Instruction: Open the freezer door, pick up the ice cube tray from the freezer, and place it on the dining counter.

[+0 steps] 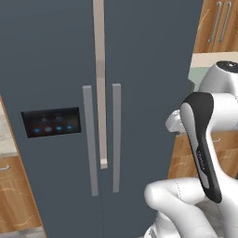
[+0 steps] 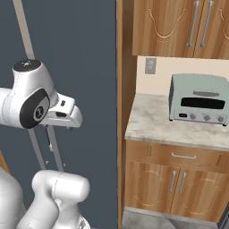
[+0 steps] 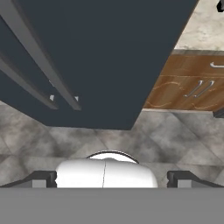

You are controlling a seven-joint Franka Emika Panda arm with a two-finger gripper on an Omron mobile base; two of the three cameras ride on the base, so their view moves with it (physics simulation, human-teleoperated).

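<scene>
**Arm raised before the closed fridge**

The fingers stand wide apart, holding nothing, aimed down at the floor before the fridge. The freezer door is shut, its control panel left of its bar handle. Right of the fridge, a toaster oven sits on the tabletop.

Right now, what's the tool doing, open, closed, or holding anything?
Tool: open, fingertips spread wide apart with nothing between them.
</scene>
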